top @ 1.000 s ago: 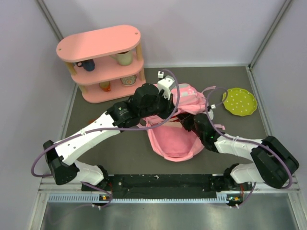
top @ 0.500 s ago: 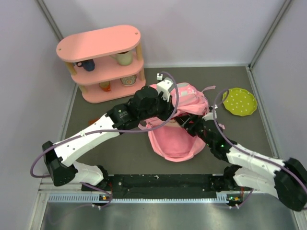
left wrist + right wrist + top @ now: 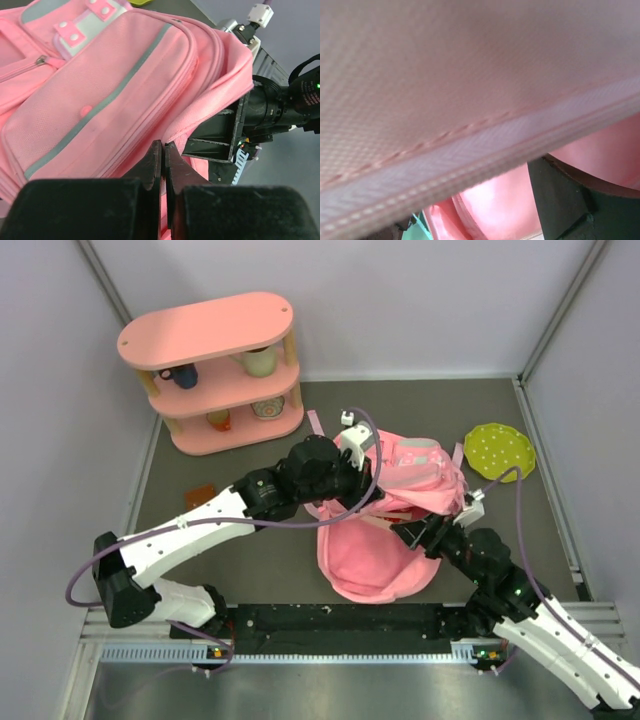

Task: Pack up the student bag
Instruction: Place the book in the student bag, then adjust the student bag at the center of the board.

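The student bag (image 3: 400, 490), soft pink with grey trim and a white-and-pink patch, lies mid-table with its mouth gaping toward the arms. My left gripper (image 3: 352, 490) is shut on the rim of the upper flap, and pink fabric shows pinched between its fingertips (image 3: 164, 147) beside the bag's front pocket (image 3: 100, 90). My right gripper (image 3: 418, 535) sits at the mouth's right side, under the flap. In the right wrist view, blurred bag fabric (image 3: 470, 75) fills the frame. One dark finger (image 3: 570, 200) stands far right, the jaws wide apart, with the pink lining and something teal behind.
A pink oval three-tier shelf (image 3: 210, 340) with cups stands at the back left. A green dotted plate (image 3: 500, 450) lies at the right. A small orange-brown item (image 3: 200, 494) rests on the mat to the left. Cage walls close in both sides.
The right gripper has opened and its arm has drawn back toward the near right. The bag and the left gripper holding it have shifted right and nearer.
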